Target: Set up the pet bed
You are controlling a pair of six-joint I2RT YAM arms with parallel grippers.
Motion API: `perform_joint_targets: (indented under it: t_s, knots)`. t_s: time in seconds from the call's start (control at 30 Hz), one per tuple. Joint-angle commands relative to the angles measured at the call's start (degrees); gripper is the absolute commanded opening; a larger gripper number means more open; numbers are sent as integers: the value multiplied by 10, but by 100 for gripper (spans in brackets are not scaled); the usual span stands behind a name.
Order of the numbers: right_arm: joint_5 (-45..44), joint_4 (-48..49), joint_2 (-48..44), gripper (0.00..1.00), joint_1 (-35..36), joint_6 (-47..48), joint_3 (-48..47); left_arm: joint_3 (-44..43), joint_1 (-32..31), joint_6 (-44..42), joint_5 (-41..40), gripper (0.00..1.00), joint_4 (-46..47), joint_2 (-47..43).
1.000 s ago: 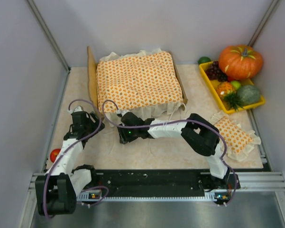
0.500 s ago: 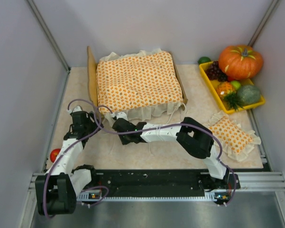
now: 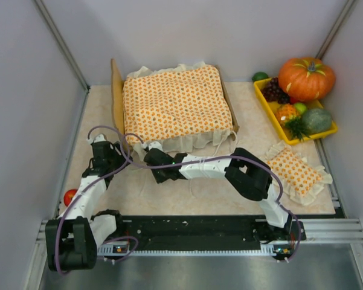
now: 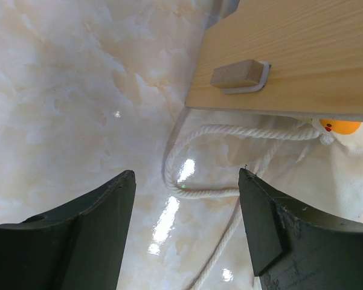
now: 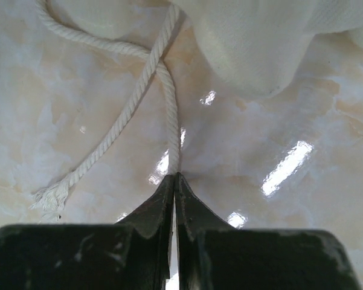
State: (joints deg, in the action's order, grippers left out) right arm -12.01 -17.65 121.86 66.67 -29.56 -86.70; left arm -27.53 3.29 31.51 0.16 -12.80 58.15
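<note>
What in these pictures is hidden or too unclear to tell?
Top view: the inside of the bed, covered by the bedspread.
Right wrist view: how much rope sits inside the shut right gripper; its fingers cover it.
Left wrist view: most of the bed's wood panel, cut off by the picture's edge.
Top view: the red round thing, too small to name.

The bedspread (image 3: 175,109) is orange-dotted, the pet bed (image 3: 116,96) light-wood, rope (image 5: 171,121) white.
</note>
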Motion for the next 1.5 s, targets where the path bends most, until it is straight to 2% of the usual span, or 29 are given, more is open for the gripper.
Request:
perform_joint_targets:
  t_s: [0.0, 0.13, 0.27, 0.3, 0.43, 0.63, 0.8, 0.87, 0.97, 1.0, 1.07, 1.23, 1.47]
  knots:
    - [76, 6, -49, 0, -36, 1, 18, 16, 2, -10, 27, 73, 55, 2]
    - [140, 23, -65, 0, -54, -3, 21, 34, 1, -9, 52, 72, 93, 14]
    - [171, 26, -67, 0, -55, -6, 20, 48, 2, -9, 70, 65, 144, 34]
    - [179, 26, -67, 0, -55, -8, 20, 51, 2, -10, 71, 61, 153, 42]
    - [192, 28, -66, 0, -55, -8, 21, 59, 2, -1, 79, 56, 177, 68]
    - [206, 29, -72, 0, -57, -10, 21, 40, 2, 21, 40, 51, 148, 105]
    - [216, 31, -73, 0, -56, -9, 20, 34, 1, 31, 28, 37, 139, 129]
    - [218, 35, -73, 0, -56, -12, 19, 34, 1, 32, 29, 26, 136, 133]
    - [224, 37, -73, 0, -57, -13, 14, 32, 1, 30, 31, 17, 133, 133]
    - [231, 38, -73, 0, -59, -18, 13, 32, 1, 29, 33, 9, 133, 134]
    - [241, 41, -70, 0, -65, -21, 5, 30, 1, 26, 37, 1, 132, 133]
    - [291, 69, -64, 0, -81, -51, -20, 34, 0, 22, 66, 0, 131, 116]
    - [312, 90, -35, 0, -96, -99, -73, 55, 0, 27, 95, 0, 111, 62]
